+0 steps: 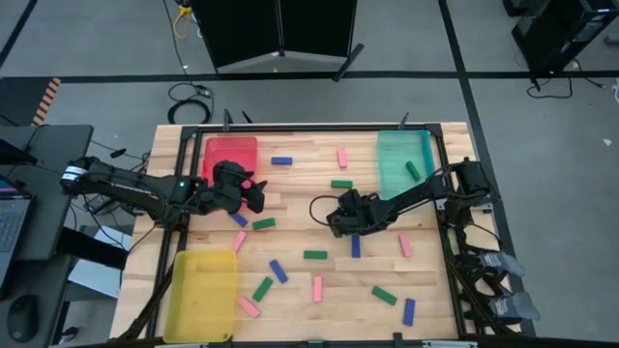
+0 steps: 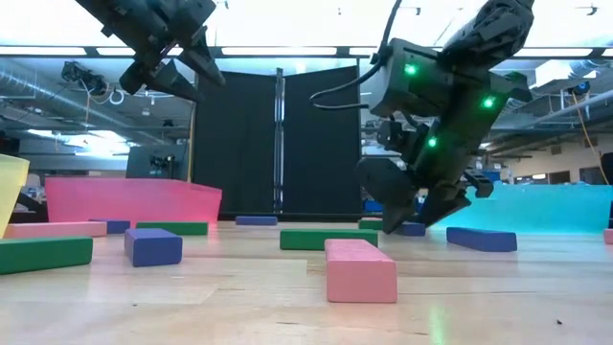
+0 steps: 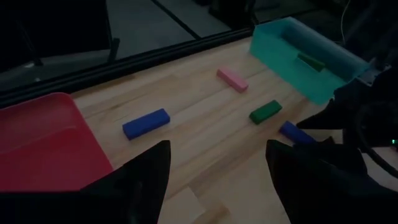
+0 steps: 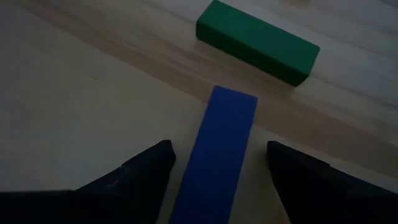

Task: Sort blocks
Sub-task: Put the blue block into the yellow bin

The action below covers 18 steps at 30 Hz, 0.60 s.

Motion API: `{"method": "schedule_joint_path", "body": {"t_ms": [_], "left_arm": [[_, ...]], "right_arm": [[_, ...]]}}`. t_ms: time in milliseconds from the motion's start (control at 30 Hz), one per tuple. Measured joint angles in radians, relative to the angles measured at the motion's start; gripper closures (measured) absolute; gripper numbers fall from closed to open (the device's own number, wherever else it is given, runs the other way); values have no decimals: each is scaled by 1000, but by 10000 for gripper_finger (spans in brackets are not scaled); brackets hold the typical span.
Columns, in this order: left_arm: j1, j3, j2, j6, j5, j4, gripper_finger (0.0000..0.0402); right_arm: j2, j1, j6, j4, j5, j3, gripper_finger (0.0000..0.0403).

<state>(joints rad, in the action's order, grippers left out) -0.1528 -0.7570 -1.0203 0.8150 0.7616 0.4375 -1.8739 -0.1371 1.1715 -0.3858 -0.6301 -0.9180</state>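
Pink, blue and green blocks lie flat and scattered on the wooden table (image 1: pixel 290 222). My right gripper (image 4: pixel 217 168) is open and low over the table's middle (image 1: pixel 340 224). Its fingers stand on either side of the far end of a blue block (image 4: pixel 221 143) without touching it. A green block (image 4: pixel 258 40) lies just beyond. My left gripper (image 3: pixel 217 168) is open and holds nothing. It hangs high (image 2: pixel 177 67) beside the red tray's right edge (image 1: pixel 253 193). A blue block (image 3: pixel 146 122), a pink one (image 3: pixel 232 79) and a green one (image 3: pixel 265 111) lie ahead of it.
The red tray (image 1: pixel 230 155) sits at the far left, the teal tray (image 1: pixel 404 145) at the far right with a green block (image 1: pixel 413 170) in it, the yellow tray (image 1: pixel 201 290) at the near left. A dark frame edges the table. Blocks are strewn across the near half.
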Motion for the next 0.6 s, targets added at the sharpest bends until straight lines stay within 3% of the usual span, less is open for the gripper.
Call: {"method": "schedule_joint_path", "body": {"t_ms": [133, 300, 600], "left_arm": [[0, 0, 0, -1, 0, 1, 131], [0, 0, 0, -22, 0, 2, 131], [0, 0, 0, -5, -11, 1, 131]], "right_arm": [[6, -5, -18, 10, 11, 0, 175], [10, -18, -21, 17, 20, 0, 279], [16, -53, -113, 119, 33, 6, 286]]}}
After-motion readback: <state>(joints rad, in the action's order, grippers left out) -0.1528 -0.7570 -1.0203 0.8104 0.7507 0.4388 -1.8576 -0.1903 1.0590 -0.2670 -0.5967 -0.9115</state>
